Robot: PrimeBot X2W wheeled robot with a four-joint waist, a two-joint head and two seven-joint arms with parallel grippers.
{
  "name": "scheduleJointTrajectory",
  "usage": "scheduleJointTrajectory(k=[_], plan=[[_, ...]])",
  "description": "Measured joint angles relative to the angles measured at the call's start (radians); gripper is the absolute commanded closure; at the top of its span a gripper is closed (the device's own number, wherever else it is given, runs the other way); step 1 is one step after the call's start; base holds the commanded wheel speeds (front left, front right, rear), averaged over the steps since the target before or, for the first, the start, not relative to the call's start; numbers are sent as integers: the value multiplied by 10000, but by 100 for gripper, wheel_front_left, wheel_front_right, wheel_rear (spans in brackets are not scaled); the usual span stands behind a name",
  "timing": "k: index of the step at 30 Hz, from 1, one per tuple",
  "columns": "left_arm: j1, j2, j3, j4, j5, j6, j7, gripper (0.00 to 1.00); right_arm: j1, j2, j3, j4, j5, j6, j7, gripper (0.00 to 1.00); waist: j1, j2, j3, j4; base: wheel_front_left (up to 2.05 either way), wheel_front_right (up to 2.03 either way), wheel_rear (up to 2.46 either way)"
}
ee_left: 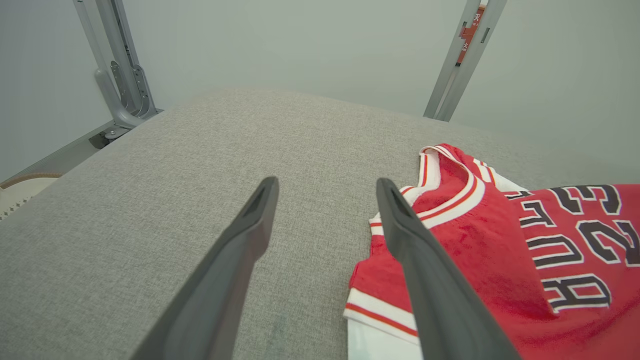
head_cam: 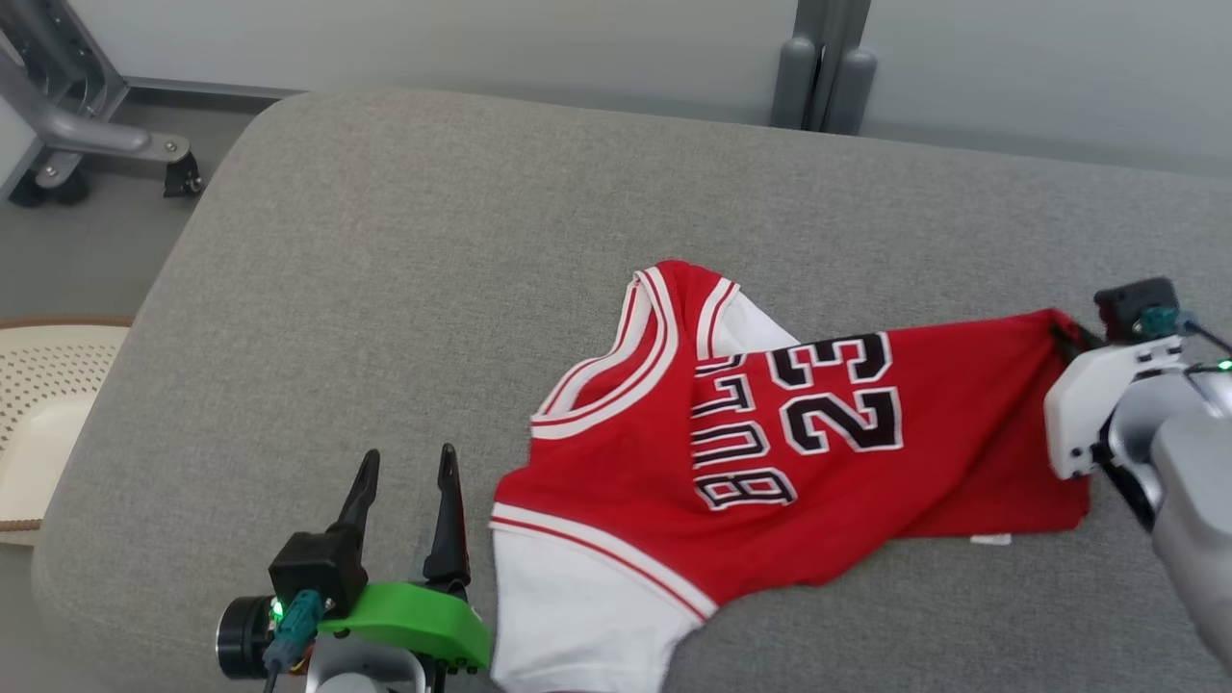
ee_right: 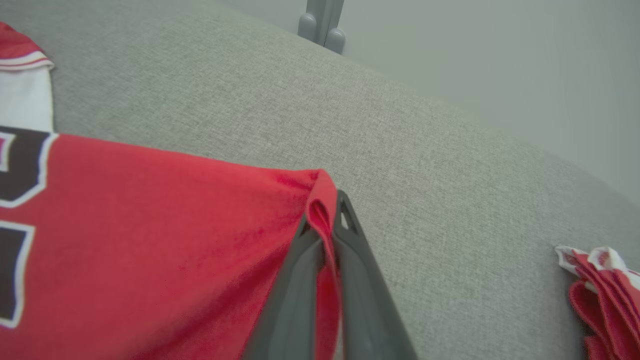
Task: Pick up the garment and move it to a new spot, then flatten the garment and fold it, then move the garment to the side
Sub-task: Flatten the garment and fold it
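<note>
red jersey (head_cam: pixel 664 481): spread, crumpled, on grey cushion (head_cam: pixel 385 289). right pincer (ee_right: pixel 325 214): clamped on hem corner. left pincer (head_cam: pixel 408 460): wide apart, empty, beside sleeve. step: likely flattening. next: left grasp at shoulder, pull taut.

Left jaws apart over grey cushion (ee_left: pixel 200 175), red jersey (ee_left: pixel 480 235) just beside

The near white sleeve of the jersey (head_cam: pixel 626 481) runs off my head view's bottom edge. The pale basket (head_cam: pixel 58 385) is cropped at left. The hem tag (head_cam: pixel 991 540) is too small to read.
</note>
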Motion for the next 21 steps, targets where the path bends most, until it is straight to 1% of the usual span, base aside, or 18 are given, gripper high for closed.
scheduleJointTrajectory(k=[2, 4, 8, 9, 11, 14, 17, 21], plan=[[-166, -82, -21, 63, 98, -81, -4, 0, -483, -347, -52, 286, -52, 0, 79, 100, 0, 0, 170, 87, 0, 0, 0], [-277, -182, -52, 113, 159, -134, -31, 0, -831, -508, -119, 556, -100, 0, 77, 100, 0, 0, 306, 166, 0, 0, 0], [-448, -349, -109, 253, 247, -261, -33, 0, -1369, -431, -253, 1087, -291, 0, -339, 100, 0, 0, 509, 316, 0, 0, 0], [-475, -380, -121, 295, 257, -288, -36, 0, -1469, -364, -313, 1187, -345, 0, -472, 71, 0, 0, 523, 333, 0, 0, 0], [-496, -483, -144, 366, 320, -353, -42, 0, -1549, -69, -470, 1432, -382, -2, -802, 0, 0, 0, 485, 336, 0, 0, 0], [-494, -648, -211, 439, 370, -443, -44, 0, -1528, 238, -612, 1722, -387, -2, -1386, 0, 0, 0, 365, 272, 0, 0, 0], [-435, -742, -255, 522, 414, -522, -46, 0, -1313, 385, -717, 1812, -368, -2, -1885, 0, 0, 0, 189, 107, 0, 0, 0], [-136, -846, -295, 610, 437, -573, -46, 0, -608, 681, -844, 1394, -314, -2, -2268, 0, 0, 0, -36, -264, 0, 0, 0]])
